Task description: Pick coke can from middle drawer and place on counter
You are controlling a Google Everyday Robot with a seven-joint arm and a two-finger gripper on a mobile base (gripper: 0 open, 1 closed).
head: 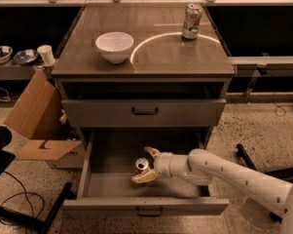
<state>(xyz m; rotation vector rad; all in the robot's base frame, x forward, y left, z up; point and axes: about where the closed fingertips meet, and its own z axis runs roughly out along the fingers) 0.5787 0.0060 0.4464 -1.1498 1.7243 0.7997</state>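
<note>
A white arm (233,175) reaches in low from the right, its gripper (144,166) spread either side of the coke can (141,164) — which sits in the open middle drawer (112,185).

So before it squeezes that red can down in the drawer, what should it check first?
1. Middle drawer pulled fully out: ok.
2. Coke can standing upright on the drawer floor: ok.
3. Gripper open and low in the drawer, one finger on each side of the can: ok.
4. Fingers already touching the can: cannot tell.
5. Counter has bare surface between the white bowl and the silver-green can for setting it down: ok.
</note>
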